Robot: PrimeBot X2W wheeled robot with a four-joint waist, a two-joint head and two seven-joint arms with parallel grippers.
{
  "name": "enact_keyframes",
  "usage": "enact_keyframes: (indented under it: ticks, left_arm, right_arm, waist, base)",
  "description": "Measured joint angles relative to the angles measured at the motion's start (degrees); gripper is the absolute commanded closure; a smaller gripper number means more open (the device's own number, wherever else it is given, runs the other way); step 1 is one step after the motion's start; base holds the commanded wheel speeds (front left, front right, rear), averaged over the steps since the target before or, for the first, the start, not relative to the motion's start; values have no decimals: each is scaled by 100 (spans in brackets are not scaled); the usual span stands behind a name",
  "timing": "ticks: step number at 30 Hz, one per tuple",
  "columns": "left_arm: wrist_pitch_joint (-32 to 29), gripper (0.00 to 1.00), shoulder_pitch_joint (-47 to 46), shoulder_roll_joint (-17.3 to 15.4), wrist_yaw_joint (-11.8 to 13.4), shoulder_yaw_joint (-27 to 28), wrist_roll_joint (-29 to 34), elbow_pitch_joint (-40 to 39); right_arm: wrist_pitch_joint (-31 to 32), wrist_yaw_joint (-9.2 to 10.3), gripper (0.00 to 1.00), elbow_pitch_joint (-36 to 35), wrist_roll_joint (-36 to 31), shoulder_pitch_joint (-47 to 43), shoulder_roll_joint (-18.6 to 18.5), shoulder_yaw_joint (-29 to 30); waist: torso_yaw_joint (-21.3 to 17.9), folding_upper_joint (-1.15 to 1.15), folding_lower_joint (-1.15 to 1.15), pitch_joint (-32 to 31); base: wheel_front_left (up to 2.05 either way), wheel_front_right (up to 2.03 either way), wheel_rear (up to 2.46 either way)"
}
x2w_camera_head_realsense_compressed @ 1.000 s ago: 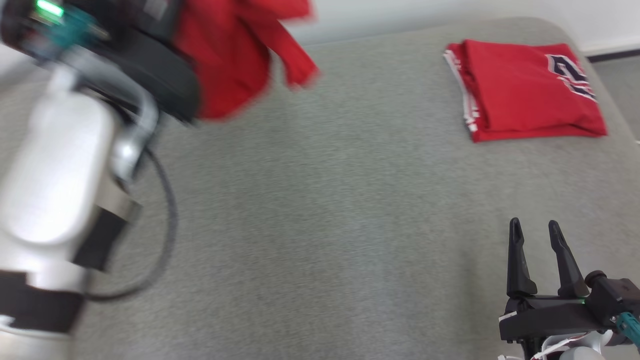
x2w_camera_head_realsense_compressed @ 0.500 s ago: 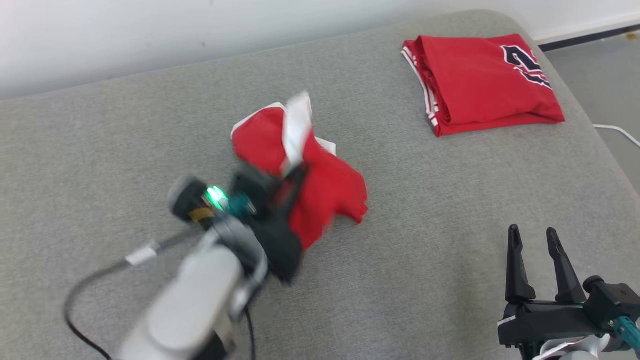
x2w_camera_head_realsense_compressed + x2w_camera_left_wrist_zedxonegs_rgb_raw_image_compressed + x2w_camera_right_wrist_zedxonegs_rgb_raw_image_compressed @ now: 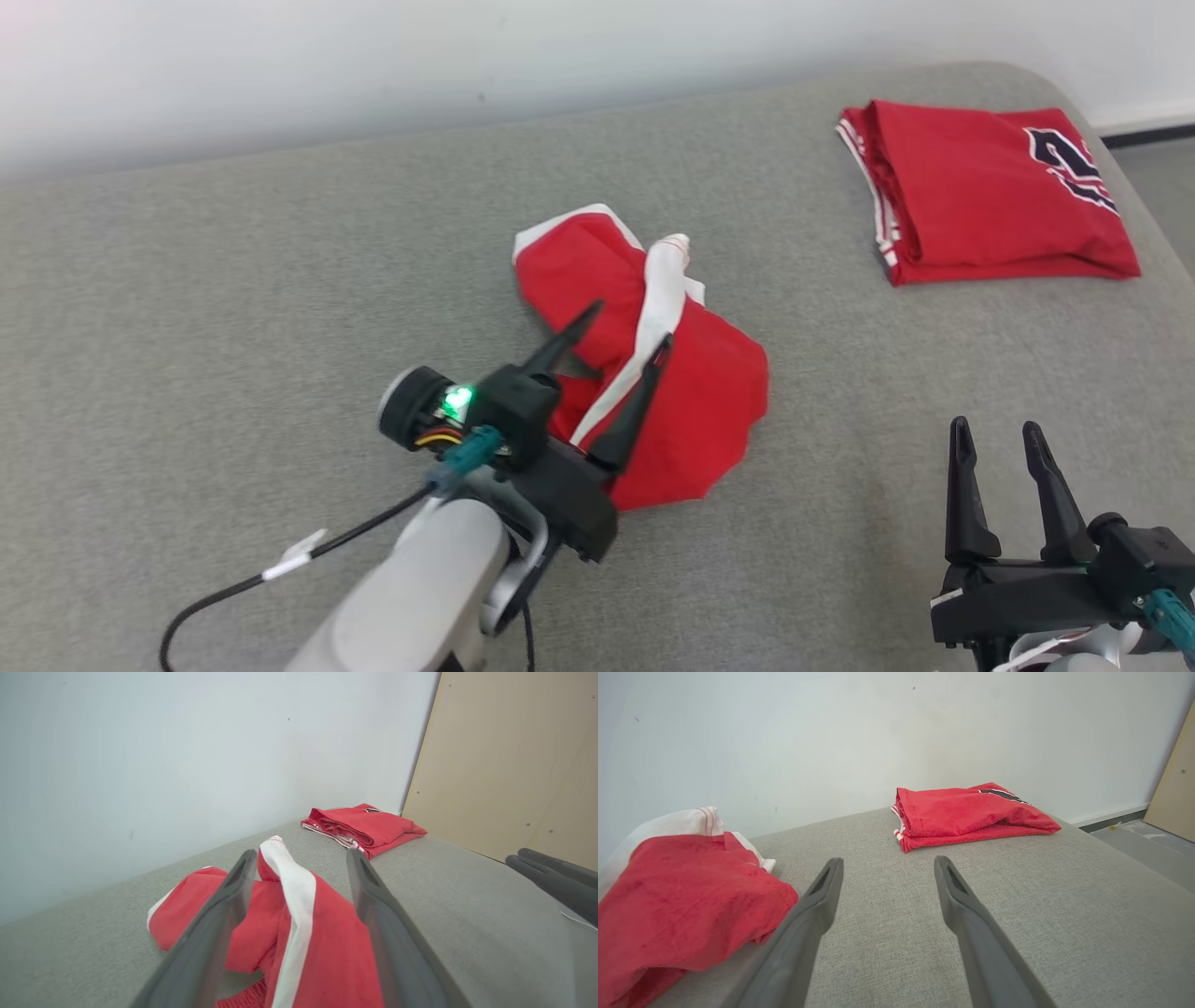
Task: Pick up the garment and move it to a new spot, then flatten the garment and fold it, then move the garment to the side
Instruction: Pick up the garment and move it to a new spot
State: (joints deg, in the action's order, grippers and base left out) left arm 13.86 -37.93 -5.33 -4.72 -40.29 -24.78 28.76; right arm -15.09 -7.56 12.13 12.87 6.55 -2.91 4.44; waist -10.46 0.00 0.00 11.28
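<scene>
Here, a broad grey cushion (image 3: 233,308) with a coarse, nubbly weave and a rounded far corner spreads beneath a smooth pale wall (image 3: 373,65). At its far right corner lies a folded shirt (image 3: 990,196), a flat red rectangle with white-striped edges and a dark printed numeral. Near the middle the garment (image 3: 700,401) sits in a crumpled heap of soft red cloth, a wide white stripe running over its top.

Half a second ago the left gripper (image 3: 633,321) was a blur with the cloth bunched at its fingers. Now it is sharp, its jaws are spread, and the garment rests loose on the cushion.

The left arm reaches in from the lower left, its two dark tapered fingers pointing up and right over the heap, one on each side of the white stripe; whether they touch the cloth is unclear. A thin black cable (image 3: 215,593) trails from its wrist. The right gripper (image 3: 995,427) sits low at the right, well apart from both pieces of clothing, fingers parted with bare cushion between them.
</scene>
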Motion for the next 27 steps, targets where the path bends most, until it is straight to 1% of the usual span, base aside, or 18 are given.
enact_keyframes:
  ticks: [5,7,13,19,20,21,27]
  left_arm:
    - [102,0,191,-241,211,410,9,-323]
    - [103,0,389,-370,315,649,8,-492]
    - [119,0,1105,-712,474,1333,147,-1084]
    - [119,0,1887,-968,528,2004,303,-1495]
    - [119,0,2132,-1009,537,2248,369,-1667]
    - [119,0,2249,-1027,535,2337,408,-1758]
    - [119,0,2973,-960,461,2886,565,-2107]
  right_arm:
    - [-1,0,0,-4,-91,-42,0,63]
    - [-2,0,0,-3,-121,-74,1,70]
    - [18,0,0,-70,-186,-126,-14,171]
    - [105,0,0,-169,-209,-271,-35,212]
    - [147,0,0,-196,-232,-318,-36,209]
    - [155,0,0,-210,-232,-336,-37,213]
    - [241,0,0,-289,-231,-431,-54,192]
  waist:
    - [261,0,0,-144]
    - [362,0,0,-209]
    - [654,0,0,-404]
    - [942,0,0,-593]
    - [1034,0,0,-656]
    - [1076,0,-1,-686]
    - [1275,0,0,-875]
  base:
    - [0,0,0]
    - [0,0,0]
    - [0,0,0]
    - [0,0,0]
    - [0,0,0]
    - [0,0,0]
    - [0,0,0]
